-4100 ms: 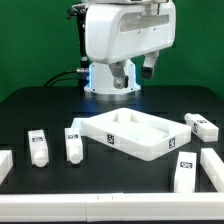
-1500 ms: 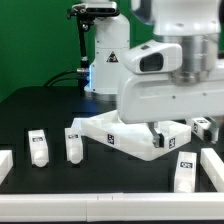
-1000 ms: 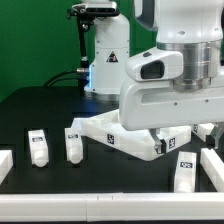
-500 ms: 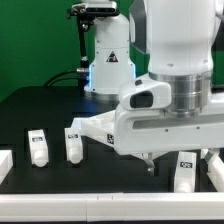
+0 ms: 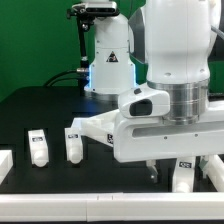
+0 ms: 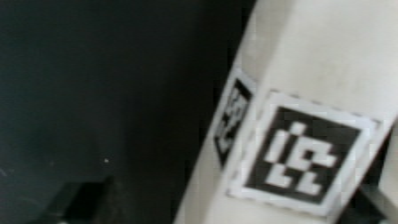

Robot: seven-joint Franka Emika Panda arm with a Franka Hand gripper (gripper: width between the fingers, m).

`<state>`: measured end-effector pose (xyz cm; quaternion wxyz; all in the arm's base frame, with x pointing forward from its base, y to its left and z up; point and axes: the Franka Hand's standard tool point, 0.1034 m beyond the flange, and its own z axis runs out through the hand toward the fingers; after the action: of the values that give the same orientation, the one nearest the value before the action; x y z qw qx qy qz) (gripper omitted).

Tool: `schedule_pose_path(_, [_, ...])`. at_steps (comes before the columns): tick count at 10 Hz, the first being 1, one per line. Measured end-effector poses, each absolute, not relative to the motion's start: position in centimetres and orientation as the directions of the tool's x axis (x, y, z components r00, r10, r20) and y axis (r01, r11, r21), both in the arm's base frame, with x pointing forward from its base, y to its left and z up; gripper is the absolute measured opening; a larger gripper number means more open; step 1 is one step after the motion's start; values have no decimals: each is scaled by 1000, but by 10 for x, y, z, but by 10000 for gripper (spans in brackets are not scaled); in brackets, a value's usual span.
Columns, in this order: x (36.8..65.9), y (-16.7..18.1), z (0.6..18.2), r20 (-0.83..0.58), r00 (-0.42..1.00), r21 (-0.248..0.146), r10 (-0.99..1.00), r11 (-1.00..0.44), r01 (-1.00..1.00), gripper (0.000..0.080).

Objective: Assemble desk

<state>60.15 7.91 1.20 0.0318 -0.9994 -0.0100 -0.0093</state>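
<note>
The desk top (image 5: 92, 128) is a white rimmed tray; only its end toward the exterior view's left shows, the rest is hidden behind my arm. Two white leg blocks (image 5: 37, 147) (image 5: 73, 143) stand toward the exterior view's left, and a third (image 5: 185, 173) stands at the right. My gripper (image 5: 150, 171) hangs low over the table in front of the desk top, both dark fingertips showing. In the wrist view a white part with a black-and-white tag (image 6: 299, 152) fills the right half of the picture, close below the gripper (image 6: 222, 215). The dark fingers sit wide apart at the edges, holding nothing.
White corner pieces lie at the exterior view's far left (image 5: 4, 164) and far right (image 5: 215, 170). The robot base (image 5: 108, 62) stands behind on the black table. My arm's big white body blocks the middle and right of the scene.
My arm has swung from the back forward over the desk top and come down. Over the last second it sank lower and nearer the camera. The parts have not moved.
</note>
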Motion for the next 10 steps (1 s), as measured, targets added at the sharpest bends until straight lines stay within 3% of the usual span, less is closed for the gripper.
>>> schedule_pose_path(1, [601, 79, 12, 19, 1000, -63, 19, -998, 21, 392])
schedule_pose_path(2, [601, 79, 12, 19, 1000, -63, 19, -998, 21, 392])
schedule_pose_path(3, [601, 79, 12, 19, 1000, -63, 19, -998, 21, 284])
schedule_pose_path(5, [602, 78, 13, 22, 999, -63, 35, -997, 36, 284])
schedule_pose_path(6, [602, 69, 26, 35, 995, -59, 90, -994, 92, 284])
schedule_pose_path(8, [592, 41, 68, 56, 986, -50, 158, -986, 160, 284])
schedule_pose_path(10, [591, 38, 78, 81, 984, -44, 159, -986, 163, 284])
